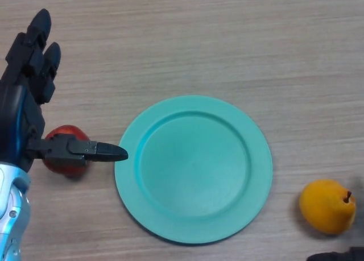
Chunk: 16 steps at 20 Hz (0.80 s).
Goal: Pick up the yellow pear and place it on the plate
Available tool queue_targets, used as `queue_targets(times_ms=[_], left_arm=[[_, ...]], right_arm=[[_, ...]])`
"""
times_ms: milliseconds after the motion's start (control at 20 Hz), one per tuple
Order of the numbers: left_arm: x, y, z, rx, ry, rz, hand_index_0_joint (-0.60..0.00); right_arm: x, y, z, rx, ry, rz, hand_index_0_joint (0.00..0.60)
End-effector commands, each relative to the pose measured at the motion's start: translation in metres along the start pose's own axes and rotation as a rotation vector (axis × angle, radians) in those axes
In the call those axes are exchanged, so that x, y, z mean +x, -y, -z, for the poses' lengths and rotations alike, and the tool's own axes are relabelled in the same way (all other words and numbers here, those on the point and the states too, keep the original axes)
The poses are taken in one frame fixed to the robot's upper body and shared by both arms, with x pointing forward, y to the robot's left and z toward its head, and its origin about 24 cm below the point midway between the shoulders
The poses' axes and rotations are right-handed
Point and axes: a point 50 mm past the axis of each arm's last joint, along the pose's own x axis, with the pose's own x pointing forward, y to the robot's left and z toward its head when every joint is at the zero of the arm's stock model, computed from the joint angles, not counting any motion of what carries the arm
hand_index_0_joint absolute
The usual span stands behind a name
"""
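A yellow pear [328, 206] with a dark stem lies on the wooden table at the lower right, apart from the plate. The teal plate [193, 225] sits in the middle and holds nothing. My left hand [25, 96] hovers at the left edge, fingers straight and pointing away, thumb stretched toward the plate's rim. It holds nothing. Only a dark sliver of my right hand [341, 255] shows at the bottom right corner, just below the pear.
A red apple [63, 163] rests on the table under my left thumb, just left of the plate. Bare wooden table [227, 39] stretches across the far side.
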Motion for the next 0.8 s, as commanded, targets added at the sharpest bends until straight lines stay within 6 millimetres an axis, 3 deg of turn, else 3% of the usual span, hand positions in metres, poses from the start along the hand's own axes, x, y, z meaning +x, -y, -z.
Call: queue_targets(times_ms=[50, 200, 250, 300, 350, 400, 450, 500, 800], left_arm=[[0.002, -0.006, -0.035, 0.038, 0.202, -0.014, 0.000], [0.003, -0.007, -0.036, 0.037, 0.208, -0.019, 0.000], [0.003, -0.007, -0.037, 0.033, 0.210, -0.020, 0.000], [0.003, -0.007, -0.037, 0.032, 0.210, -0.020, 0.000], [0.002, -0.008, -0.037, 0.028, 0.209, -0.020, 0.000], [0.002, -0.008, -0.037, 0.026, 0.207, -0.020, 0.000], [0.001, -0.011, -0.037, 0.020, 0.207, -0.026, 0.000], [0.001, -0.013, -0.037, 0.020, 0.207, -0.029, 0.000], [-0.003, -0.019, -0.037, 0.041, 0.219, -0.058, 0.000]], right_arm=[[0.009, 0.014, -0.026, 0.019, 0.209, 0.077, 0.000], [0.010, 0.002, -0.027, 0.062, 0.194, 0.046, 0.000], [0.010, -0.001, -0.025, 0.060, 0.164, 0.043, 0.050], [0.010, -0.001, -0.025, 0.057, 0.158, 0.043, 0.150], [0.009, -0.002, -0.023, 0.034, 0.126, 0.043, 0.301], [0.008, -0.002, -0.021, 0.012, 0.097, 0.045, 0.401], [0.009, 0.000, -0.019, 0.008, 0.033, 0.069, 0.545], [0.009, 0.002, -0.019, 0.006, 0.003, 0.080, 0.600], [0.020, 0.007, -0.035, -0.039, 0.015, 0.082, 0.600]])
